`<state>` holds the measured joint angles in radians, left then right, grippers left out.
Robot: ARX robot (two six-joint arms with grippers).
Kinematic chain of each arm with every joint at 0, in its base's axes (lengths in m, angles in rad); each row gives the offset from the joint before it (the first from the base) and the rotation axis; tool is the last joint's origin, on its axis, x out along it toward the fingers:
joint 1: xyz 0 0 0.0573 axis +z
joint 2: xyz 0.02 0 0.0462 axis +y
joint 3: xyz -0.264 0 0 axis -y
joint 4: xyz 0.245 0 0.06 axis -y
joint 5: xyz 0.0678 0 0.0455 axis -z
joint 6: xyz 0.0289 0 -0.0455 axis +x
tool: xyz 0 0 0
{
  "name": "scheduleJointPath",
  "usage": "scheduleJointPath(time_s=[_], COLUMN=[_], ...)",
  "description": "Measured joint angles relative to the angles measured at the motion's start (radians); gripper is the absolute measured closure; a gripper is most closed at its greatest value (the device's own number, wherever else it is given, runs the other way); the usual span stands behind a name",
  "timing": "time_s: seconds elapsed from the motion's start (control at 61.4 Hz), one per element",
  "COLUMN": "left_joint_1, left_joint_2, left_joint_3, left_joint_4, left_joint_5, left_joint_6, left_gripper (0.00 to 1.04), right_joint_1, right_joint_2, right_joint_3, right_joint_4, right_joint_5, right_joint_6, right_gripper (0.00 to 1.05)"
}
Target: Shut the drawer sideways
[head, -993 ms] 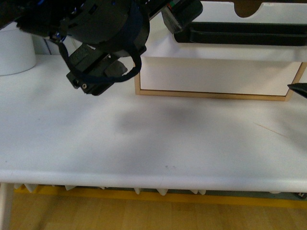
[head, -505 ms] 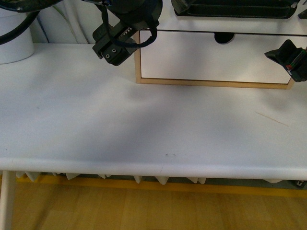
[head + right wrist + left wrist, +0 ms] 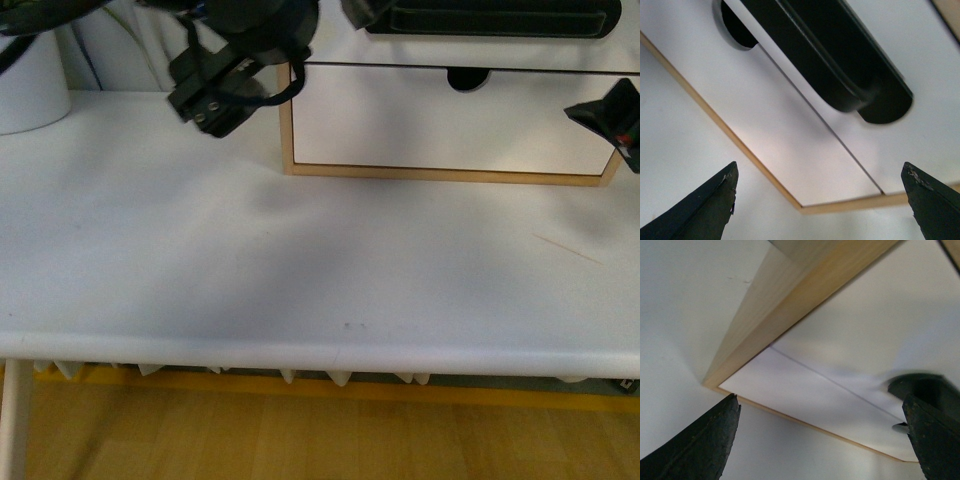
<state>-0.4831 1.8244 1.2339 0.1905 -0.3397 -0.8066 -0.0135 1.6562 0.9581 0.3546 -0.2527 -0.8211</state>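
Observation:
The drawer (image 3: pixel 400 52) is the white glossy front with the long black bar handle (image 3: pixel 490 18), at the top of the light-wood cabinet (image 3: pixel 287 130). I cannot tell how far out it stands. My left gripper (image 3: pixel 205 100) is open beside the cabinet's left edge. In the left wrist view the open left gripper (image 3: pixel 820 440) faces the cabinet's wood side (image 3: pixel 765 320). My right gripper (image 3: pixel 612 122) is open at the cabinet's right end. In the right wrist view the right gripper (image 3: pixel 820 205) points at the handle (image 3: pixel 830 60) and the half-round notch (image 3: pixel 737 30).
A lower white drawer front (image 3: pixel 440 125) sits under the handled one. A white round container (image 3: pixel 30 90) stands at the far left. A thin stick (image 3: pixel 565 247) lies on the white table (image 3: pixel 300 280), whose front edge runs across the bottom.
My left arm has moved up and left, still by the cabinet's left edge. My right gripper has shifted slightly right.

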Motion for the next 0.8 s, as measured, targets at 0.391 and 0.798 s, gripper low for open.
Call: scheduleJointPath(time_s=[0.391, 0.798], left_joint_1=[0.145, 0.275], left_joint_2=[-0.541, -1.343], left_joint_3=[-0.544, -0.995], left_joint_4=[0.013, -0.420], left_joint_5=[-0.089, -0.269], left_joint_6=[0.177, 0.219], left_gripper=[0.06, 0.06], right_joint_1=[-0.096, -0.273], right_joint_2=[-0.530, -1.306], right_joint_3=[-0.374, -0.783], right_joint_4=[-0.013, -0.347], right_joint_5=[-0.047, -0.080], right_joint_6=[0.189, 0.497], right_gripper=[0.09, 0.09])
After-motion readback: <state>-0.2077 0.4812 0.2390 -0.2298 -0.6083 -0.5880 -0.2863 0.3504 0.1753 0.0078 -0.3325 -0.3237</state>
